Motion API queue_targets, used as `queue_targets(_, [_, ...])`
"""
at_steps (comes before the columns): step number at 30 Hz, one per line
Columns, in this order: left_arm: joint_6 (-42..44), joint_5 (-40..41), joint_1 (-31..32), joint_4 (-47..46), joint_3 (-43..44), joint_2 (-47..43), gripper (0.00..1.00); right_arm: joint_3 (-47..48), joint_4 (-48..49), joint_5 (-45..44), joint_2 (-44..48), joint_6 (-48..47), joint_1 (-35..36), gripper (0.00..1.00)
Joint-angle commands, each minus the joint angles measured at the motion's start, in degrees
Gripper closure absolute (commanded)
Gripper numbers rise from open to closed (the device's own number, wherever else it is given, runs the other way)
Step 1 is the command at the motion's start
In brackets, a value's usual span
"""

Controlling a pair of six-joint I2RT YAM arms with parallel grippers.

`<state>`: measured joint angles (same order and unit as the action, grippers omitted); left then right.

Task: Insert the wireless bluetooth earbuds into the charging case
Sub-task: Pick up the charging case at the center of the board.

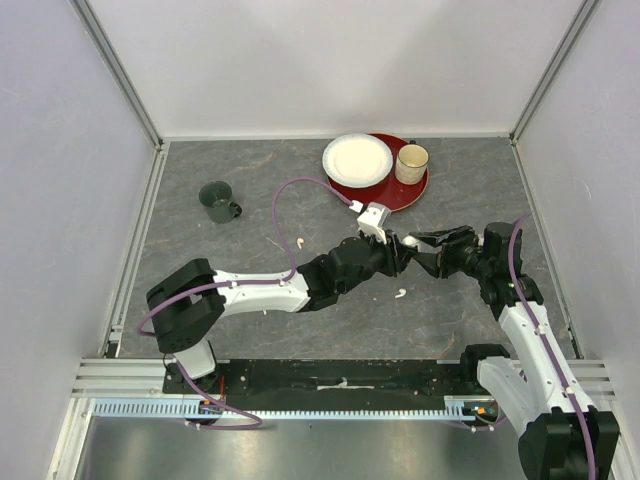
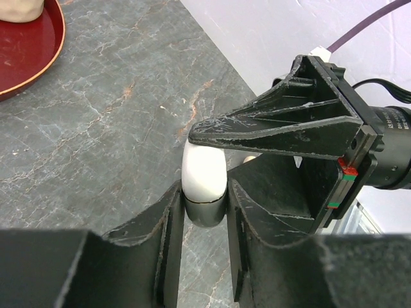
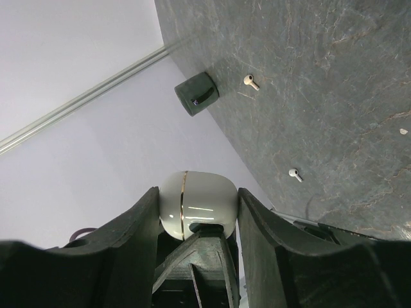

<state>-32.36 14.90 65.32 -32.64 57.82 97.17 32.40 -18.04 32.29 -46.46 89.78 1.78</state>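
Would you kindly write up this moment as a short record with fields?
left gripper: shut on charging case
right gripper: shut on the same case, opposite side
case lid: appears closed
earbuds: two visible, loose on the table
green mug: far left, apart from the earbuds
red tray: far side, holding white plate and cup

At the middle of the desk, the left hand and right hand meet tip to tip. One earbud lies just toward the near edge, another earbud to the left.
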Motion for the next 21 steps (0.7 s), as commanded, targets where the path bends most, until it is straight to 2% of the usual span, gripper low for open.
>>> queue_targets(1, [-0.86, 1.19, 0.42, -1.99, 2.91, 0.74, 0.73, 2.84, 1.26, 1.54, -0.04, 0.4, 0.85, 1.0])
queue_targets(9, [-0.69, 1.36, 0.34, -0.32, 3.7, 0.92, 0.98, 3.19, 1.17, 2.16, -0.13, -1.62, 1.21, 0.98])
queue_targets(13, [-0.16, 1.36, 0.42, -0.23, 3.53, 0.83, 0.98, 3.72, 1.25, 2.25, -0.3, -2.76, 1.21, 0.94])
queue_targets(14, [-0.07, 1.45, 0.42, -0.23, 3.53, 0.75, 0.98, 3.89, 1.26, 2.25, -0.3, -3.03, 1.21, 0.87])
queue_targets(17, [0.72, 1.45, 0.42, -0.32, 3.35, 0.57, 0.98, 4.16, 1.25, 2.42, -0.48, -3.38, 1.21, 0.77])
queue_targets(21, [1.25, 1.98, 0.42, -1.37, 2.65, 0.04, 0.98, 4.25, 1.26, 2.51, -0.56, -3.56, 1.21, 0.75])
